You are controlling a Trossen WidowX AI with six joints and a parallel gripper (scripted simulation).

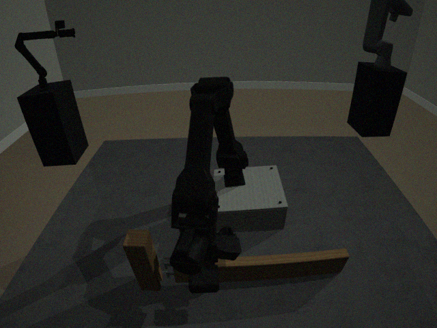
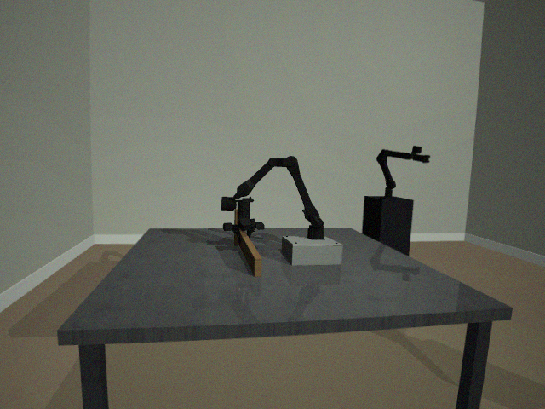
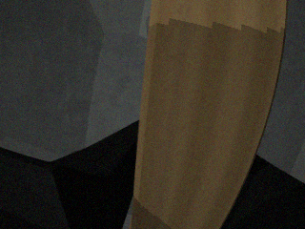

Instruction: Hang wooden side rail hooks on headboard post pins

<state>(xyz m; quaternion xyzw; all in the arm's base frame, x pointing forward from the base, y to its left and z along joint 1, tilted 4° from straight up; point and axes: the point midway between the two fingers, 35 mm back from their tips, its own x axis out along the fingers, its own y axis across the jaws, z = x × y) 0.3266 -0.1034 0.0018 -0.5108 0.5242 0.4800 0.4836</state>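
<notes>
The wooden side rail [image 1: 282,270] [image 2: 251,253] [image 3: 205,105] runs from beside the post out to the right in the top view; its far end appears to rest on the table. My gripper [image 1: 205,274] [image 2: 243,228] [image 3: 176,133] points down and is shut on the rail near its hook end, one finger on each side. The headboard post [image 1: 142,261] [image 2: 236,215] stands upright left of the rail. The grey steel hooks [image 1: 169,270] stick out from the rail's end toward the post's slotted side, with their tips beside it. Whether they touch it is unclear. The pins cannot be made out.
The arm's pale base block [image 1: 259,190] [image 2: 314,254] stands behind the rail, on the grey table [image 1: 317,183] [image 2: 352,290]. Two other arms stand on dark pedestals [image 1: 52,123] [image 1: 375,102] beyond the table. The light is dim, with arm shadows around the post.
</notes>
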